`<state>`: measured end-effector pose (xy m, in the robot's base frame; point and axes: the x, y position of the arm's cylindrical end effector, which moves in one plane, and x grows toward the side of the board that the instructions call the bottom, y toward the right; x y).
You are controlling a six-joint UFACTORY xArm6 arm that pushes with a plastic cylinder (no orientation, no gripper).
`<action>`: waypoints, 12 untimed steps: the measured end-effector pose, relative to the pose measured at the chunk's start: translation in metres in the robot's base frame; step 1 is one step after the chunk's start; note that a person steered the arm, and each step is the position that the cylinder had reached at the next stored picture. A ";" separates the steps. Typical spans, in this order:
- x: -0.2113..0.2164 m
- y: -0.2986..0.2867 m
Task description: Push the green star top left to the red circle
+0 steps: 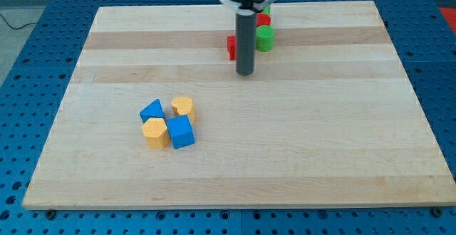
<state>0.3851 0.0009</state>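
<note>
Dark rod's tip [245, 72] below red block [231, 47], no end effector, holding nothing

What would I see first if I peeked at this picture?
First, the big dark rod coming down at the view's top middle, with my tip resting on the wooden board. Right behind it huddle some red and green blocks, partly hidden, so their shapes are hard to tell. Lower left sits a snug cluster: a blue triangle, a blue cube and two yellow blocks.
</note>
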 end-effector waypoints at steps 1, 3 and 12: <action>-0.023 -0.012; -0.050 -0.008; -0.174 -0.002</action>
<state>0.2114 -0.0007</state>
